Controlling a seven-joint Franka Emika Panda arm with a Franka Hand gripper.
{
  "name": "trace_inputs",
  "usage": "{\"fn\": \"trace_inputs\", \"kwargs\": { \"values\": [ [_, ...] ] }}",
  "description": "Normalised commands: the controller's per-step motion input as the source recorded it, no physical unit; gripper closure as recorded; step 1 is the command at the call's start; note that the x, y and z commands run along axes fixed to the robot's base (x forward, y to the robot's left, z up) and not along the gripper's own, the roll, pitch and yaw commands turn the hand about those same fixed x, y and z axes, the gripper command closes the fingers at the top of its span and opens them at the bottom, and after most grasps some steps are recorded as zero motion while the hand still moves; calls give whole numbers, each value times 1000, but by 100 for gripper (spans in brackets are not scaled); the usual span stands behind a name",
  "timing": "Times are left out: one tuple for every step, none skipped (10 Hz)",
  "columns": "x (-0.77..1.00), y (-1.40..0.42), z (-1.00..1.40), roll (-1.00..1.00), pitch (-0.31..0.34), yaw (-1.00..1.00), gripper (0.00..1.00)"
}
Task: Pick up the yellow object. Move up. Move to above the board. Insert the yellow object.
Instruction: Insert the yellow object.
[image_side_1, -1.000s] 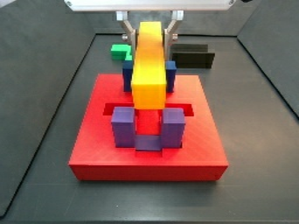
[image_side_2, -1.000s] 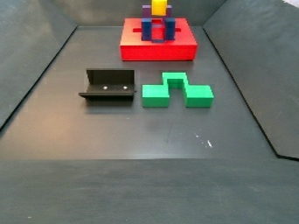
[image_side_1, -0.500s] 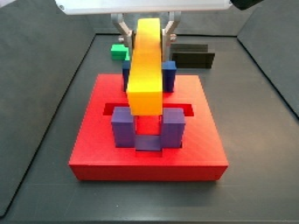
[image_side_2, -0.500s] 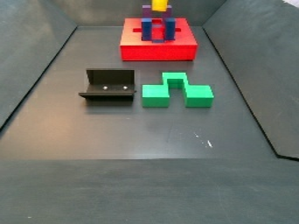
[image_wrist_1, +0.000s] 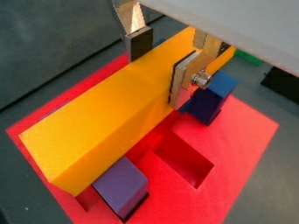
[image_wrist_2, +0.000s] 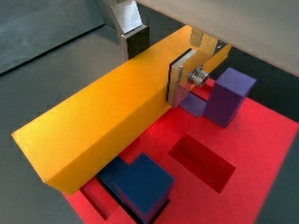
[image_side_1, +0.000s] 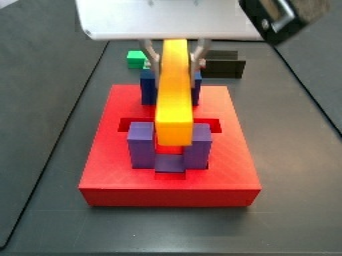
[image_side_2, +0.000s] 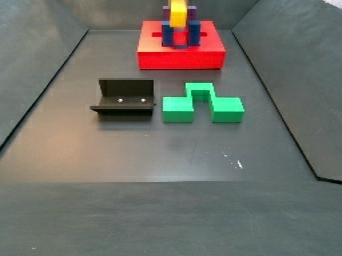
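Observation:
My gripper (image_wrist_1: 162, 59) is shut on the yellow object (image_wrist_1: 105, 131), a long yellow-orange bar, with one silver finger (image_wrist_1: 186, 75) flat on its side. In a side view the gripper (image_side_1: 174, 48) holds the yellow object (image_side_1: 174, 95) sloping down over the board (image_side_1: 120, 172). The bar's near end sits above the two front blue-purple posts (image_side_1: 140, 145). Both wrist views show the red board (image_wrist_1: 251, 140) with its recessed slots and posts (image_wrist_2: 228, 92) beneath the yellow object (image_wrist_2: 100, 136). In a side view the yellow object (image_side_2: 177, 14) stands above the board (image_side_2: 160, 58).
The green block (image_side_2: 203, 104) and the dark fixture (image_side_2: 123, 98) stand on the grey floor, away from the board. In a side view the green block (image_side_1: 136, 59) and the fixture (image_side_1: 225, 66) sit behind the board. Dark walls enclose the floor.
The gripper has moved down with the yellow object. The bar's near end has dropped closer to the front posts but is still above them.

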Motion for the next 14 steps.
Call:
{"fn": "trace_inputs", "kwargs": {
  "values": [
    [0,0,-71,136,20,0,100],
    [-183,0,0,140,0,0,100],
    [-286,0,29,80,-3,0,100],
    [-271,0,134,91,-24,0,100],
    [-266,-20,31,99,-20,-31,100],
    [-177,-34,0,90,-3,-6,100],
    [46,-23,-103,116,31,0,100],
    [240,-31,-266,139,63,0,100],
    [291,-69,-289,149,71,0,100],
    [291,-83,-277,173,80,0,100],
    [200,-54,-237,151,66,0,100],
    [191,-54,-214,126,60,0,100],
    [100,-3,-197,23,21,0,100],
    [103,0,-174,-24,0,0,100]
  ]
}}
